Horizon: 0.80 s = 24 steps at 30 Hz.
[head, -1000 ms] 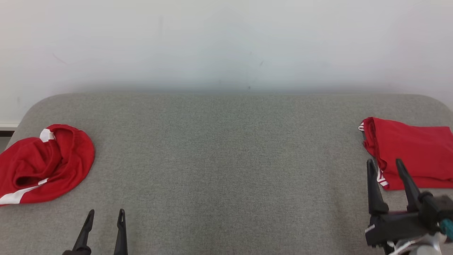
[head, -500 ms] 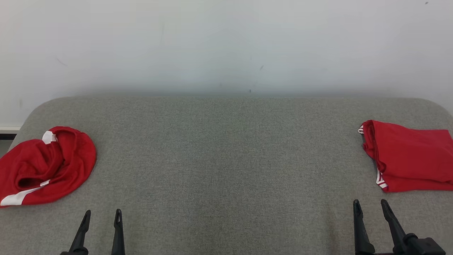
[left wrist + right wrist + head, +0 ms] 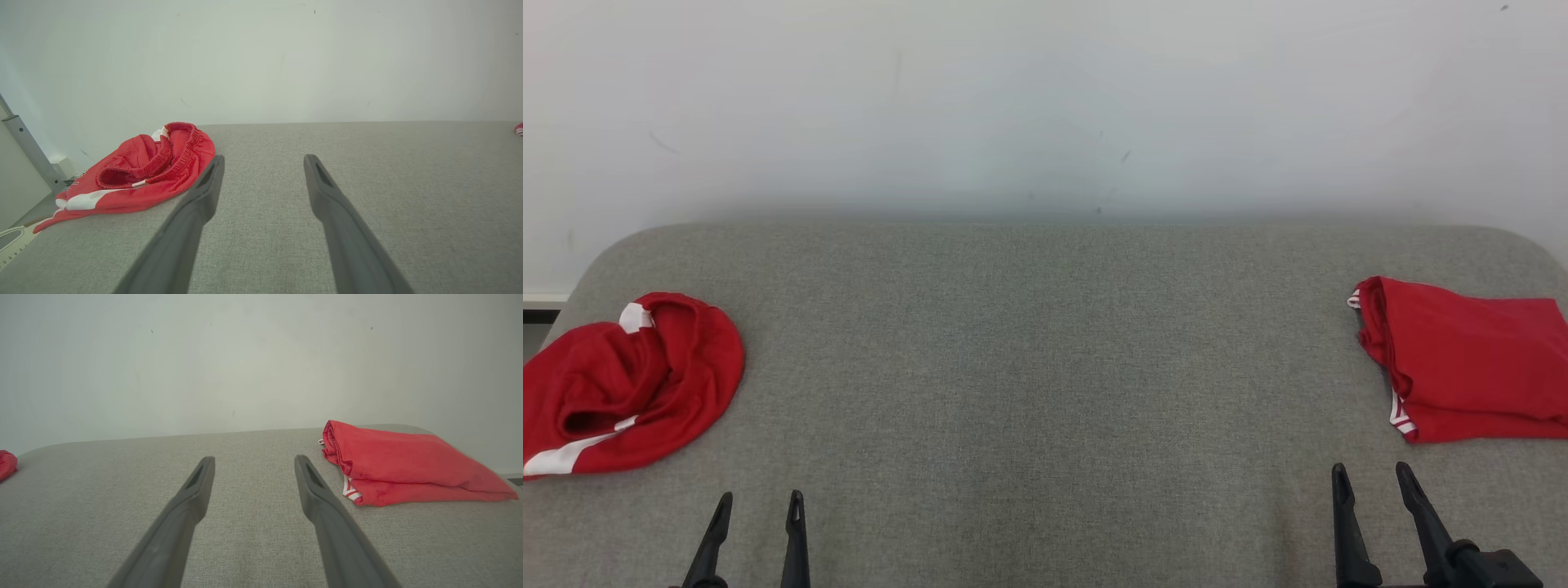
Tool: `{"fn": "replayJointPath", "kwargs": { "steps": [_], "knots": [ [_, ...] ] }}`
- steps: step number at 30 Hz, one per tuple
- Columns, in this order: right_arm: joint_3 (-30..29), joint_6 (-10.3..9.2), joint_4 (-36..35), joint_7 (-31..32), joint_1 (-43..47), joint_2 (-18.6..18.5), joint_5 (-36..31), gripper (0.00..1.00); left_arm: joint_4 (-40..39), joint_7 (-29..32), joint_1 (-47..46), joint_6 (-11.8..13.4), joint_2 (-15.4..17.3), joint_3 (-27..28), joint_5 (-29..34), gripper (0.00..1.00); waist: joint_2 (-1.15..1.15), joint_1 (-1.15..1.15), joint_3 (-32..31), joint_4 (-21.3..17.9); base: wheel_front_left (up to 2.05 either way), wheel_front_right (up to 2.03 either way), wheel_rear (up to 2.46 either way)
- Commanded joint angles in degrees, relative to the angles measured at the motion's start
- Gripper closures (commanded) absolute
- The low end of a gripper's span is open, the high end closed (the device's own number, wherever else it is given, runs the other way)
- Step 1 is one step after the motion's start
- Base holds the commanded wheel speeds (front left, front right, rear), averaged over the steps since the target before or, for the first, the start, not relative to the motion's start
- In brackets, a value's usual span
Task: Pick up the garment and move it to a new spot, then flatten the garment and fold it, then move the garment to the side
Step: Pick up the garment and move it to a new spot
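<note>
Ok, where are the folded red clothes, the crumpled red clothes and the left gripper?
Folded red clothes (image 3: 1470,367): head view, middle of the top layer.
Crumpled red clothes (image 3: 633,384): head view, its red middle.
Left gripper (image 3: 760,498): head view, midway between its fingertips.

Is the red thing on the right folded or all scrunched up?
Folded. The right red garment lies flat, a neat rectangle with layered edges.

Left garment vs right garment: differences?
The left garment is a crumpled heap with its waistband gaping; the right garment is folded flat, roughly rectangular. The left garment shows a broad white stripe; the right garment shows only a small white trim at its near corner. Both are red and lie on the grey table, at opposite ends.
</note>
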Motion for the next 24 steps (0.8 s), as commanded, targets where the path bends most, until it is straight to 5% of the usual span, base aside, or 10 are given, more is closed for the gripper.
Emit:
{"fn": "replayJointPath", "kwargs": {
  "steps": [1,14,24],
  "knots": [
    [-0.1,0.06,0.0,-0.2,0.5,0.1,-0.2,0.0,0.0,-0.2,-0.1,0.2,0.1,0.2,0.2,0.0,0.0,0.0,0.0,0.0,0.0,0.0,0.0],
    [-0.4,0.06,0.6,-0.2,0.9,0.2,0.7,0.0,0.1,-0.2,-0.2,0.3,0.2,-0.1,0.2,0.0,0.0,0.0,-0.2,1.2,0.0,0.0,0.0],
    [-0.3,0.06,1.2,-0.2,0.9,0.2,1.4,0.0,0.7,-0.2,-0.4,0.4,1.0,-0.4,0.1,0.0,0.0,0.0,-0.4,9.2,0.0,0.0,0.0]
  ]
}}
